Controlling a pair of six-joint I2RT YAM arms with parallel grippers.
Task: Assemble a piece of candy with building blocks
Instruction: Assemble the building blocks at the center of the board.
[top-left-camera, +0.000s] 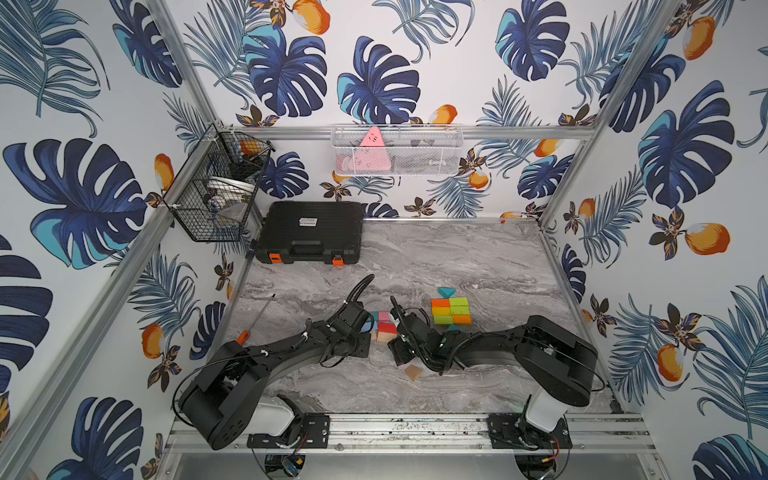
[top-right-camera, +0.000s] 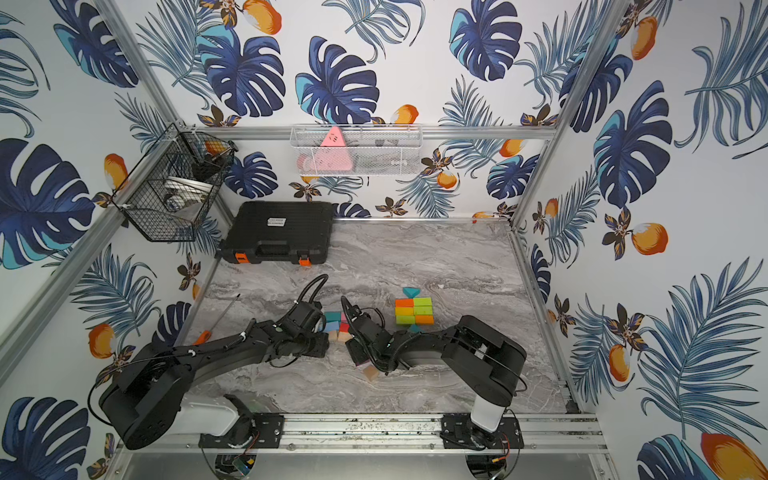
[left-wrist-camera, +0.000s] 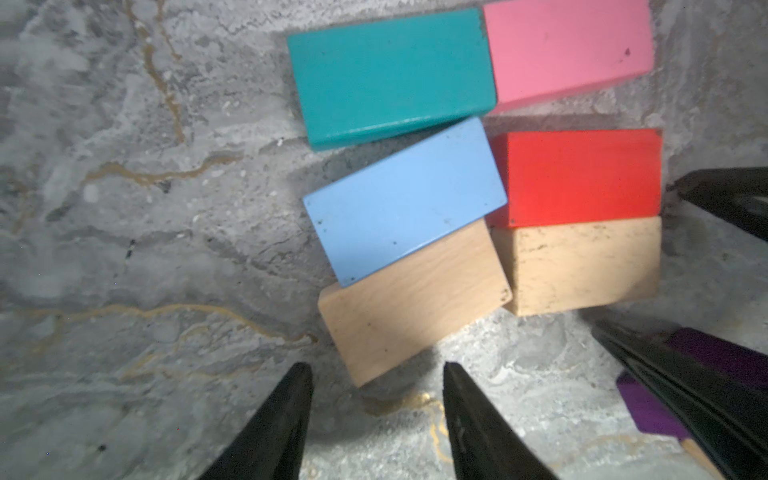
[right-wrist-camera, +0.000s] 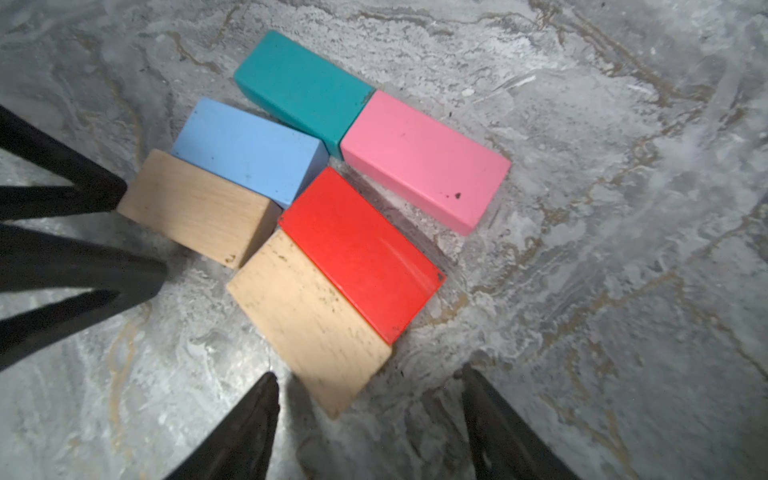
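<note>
right gripper (right-wrist-camera: 370, 374) spread, empty, wood block (right-wrist-camera: 309, 320) dead ahead, end-on but skewed; left gripper (left-wrist-camera: 379, 370) also spread, empty, at corner of second wood block (left-wrist-camera: 415, 303).

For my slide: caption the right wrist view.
Open right gripper beside six building blocks: teal, pink, blue, red, two plain wood.

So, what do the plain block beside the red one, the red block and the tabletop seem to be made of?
Plain block: apparently bare wood; pale grain and dark specks show. Red block: probably wood under smooth, slightly glossy paint; a light streak reflects on top. Tabletop: looks like grey marble with tan veins, possibly only a printed surface.
</note>
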